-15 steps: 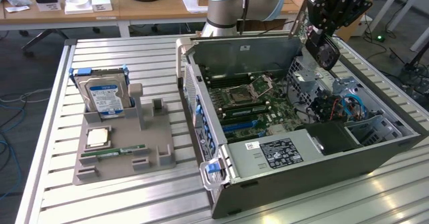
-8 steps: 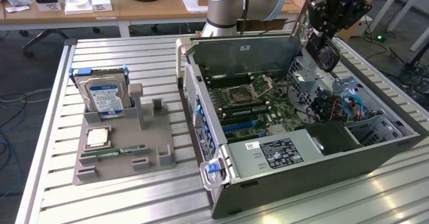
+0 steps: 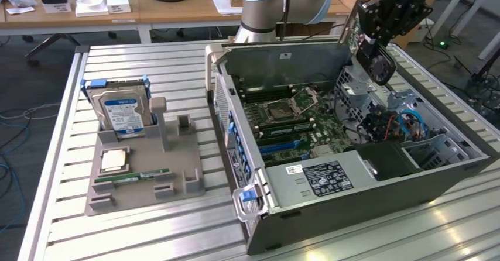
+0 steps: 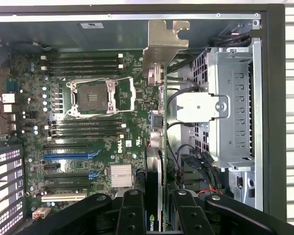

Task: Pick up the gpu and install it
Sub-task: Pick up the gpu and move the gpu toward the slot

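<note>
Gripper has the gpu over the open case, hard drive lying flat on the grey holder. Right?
Wrong on the hard drive: exterior view shows it standing upright in the grey holder. Gripper does hold the gpu over the open case.

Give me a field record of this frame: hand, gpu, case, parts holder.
hand: shut on the gpu, above the open case
gpu: held on edge over the motherboard, not seated in a slot
case: lying on its side, open, on the slatted table
holder: grey, to the exterior view's left of the case
hard drive: upright in the holder
RAM stick: lying flat on the holder
</note>
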Motion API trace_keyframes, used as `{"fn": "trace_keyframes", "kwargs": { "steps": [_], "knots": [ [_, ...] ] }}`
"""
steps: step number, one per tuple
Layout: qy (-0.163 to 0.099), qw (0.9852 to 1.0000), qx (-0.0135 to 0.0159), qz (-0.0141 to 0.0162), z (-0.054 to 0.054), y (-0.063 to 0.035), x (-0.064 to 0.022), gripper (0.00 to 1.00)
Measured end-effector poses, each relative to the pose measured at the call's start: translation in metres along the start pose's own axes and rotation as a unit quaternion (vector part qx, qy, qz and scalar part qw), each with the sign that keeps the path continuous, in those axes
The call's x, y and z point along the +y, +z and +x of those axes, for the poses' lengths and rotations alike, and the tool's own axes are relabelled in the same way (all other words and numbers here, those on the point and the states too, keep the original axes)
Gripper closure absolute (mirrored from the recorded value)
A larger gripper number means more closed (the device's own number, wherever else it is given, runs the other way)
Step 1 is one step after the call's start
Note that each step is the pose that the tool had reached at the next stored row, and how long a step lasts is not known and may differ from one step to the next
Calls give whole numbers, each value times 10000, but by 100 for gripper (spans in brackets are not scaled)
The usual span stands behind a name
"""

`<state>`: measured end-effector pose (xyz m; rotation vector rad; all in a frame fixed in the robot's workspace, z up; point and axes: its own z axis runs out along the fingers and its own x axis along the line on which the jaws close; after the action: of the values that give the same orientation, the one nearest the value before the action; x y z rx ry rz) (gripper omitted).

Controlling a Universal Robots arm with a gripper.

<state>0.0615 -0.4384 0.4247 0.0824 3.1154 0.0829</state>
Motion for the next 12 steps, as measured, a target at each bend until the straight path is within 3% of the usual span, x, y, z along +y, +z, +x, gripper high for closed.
{"fn": "trace_keyframes", "kwargs": {
  "steps": [12],
  "knots": [
    [0, 10000, 0, 0, 5, 180, -10, 74]
  ]
}}
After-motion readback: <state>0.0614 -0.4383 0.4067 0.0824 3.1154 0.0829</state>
